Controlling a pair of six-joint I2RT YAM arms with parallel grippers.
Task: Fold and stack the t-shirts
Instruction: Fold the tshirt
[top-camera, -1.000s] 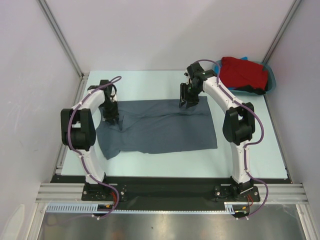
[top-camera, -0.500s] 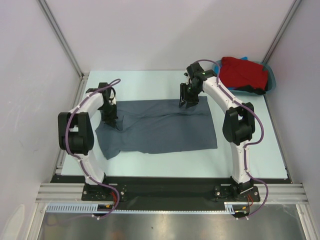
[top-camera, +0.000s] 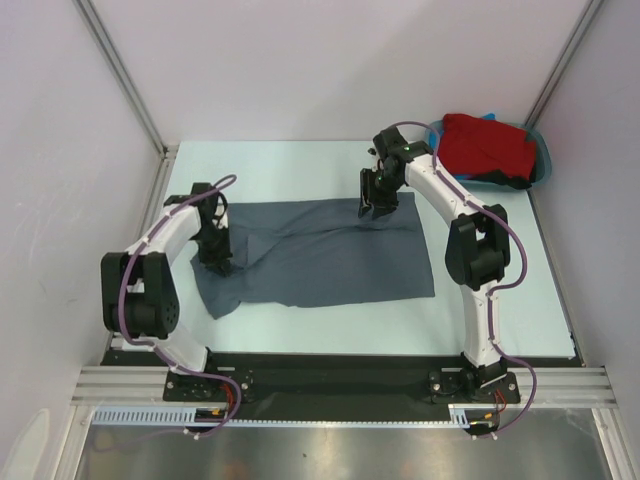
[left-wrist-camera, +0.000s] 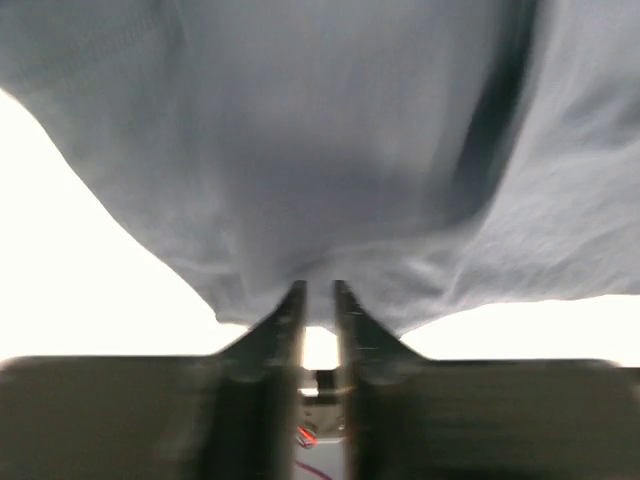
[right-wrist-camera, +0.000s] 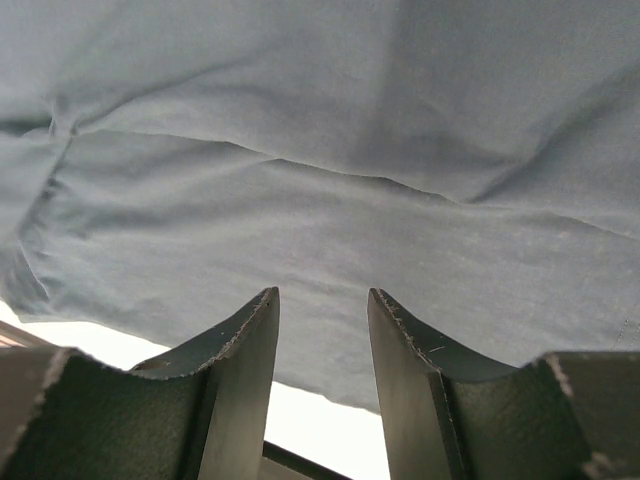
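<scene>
A dark slate-grey t-shirt (top-camera: 330, 255) lies spread on the pale table (top-camera: 510, 300). My left gripper (top-camera: 218, 265) is at its left side; in the left wrist view its jaws (left-wrist-camera: 318, 290) stand nearly together with nothing between their tips and the grey t-shirt below. My right gripper (top-camera: 370, 212) hovers over the shirt's far edge. In the right wrist view it (right-wrist-camera: 322, 295) is open, with grey cloth (right-wrist-camera: 330, 170) below and nothing between the fingers. A red t-shirt (top-camera: 487, 145) is heaped at the back right.
The red shirt sits in a teal tub (top-camera: 543, 160) at the back right corner, with a bit of black cloth (top-camera: 515, 183) at its front. White walls and metal posts enclose the table; a black rail runs along the near edge.
My left gripper has slid toward the near edge along the shirt's left side and is above the cloth, holding nothing. The left arm's elbow swung outward to the left. The right arm has not moved.
</scene>
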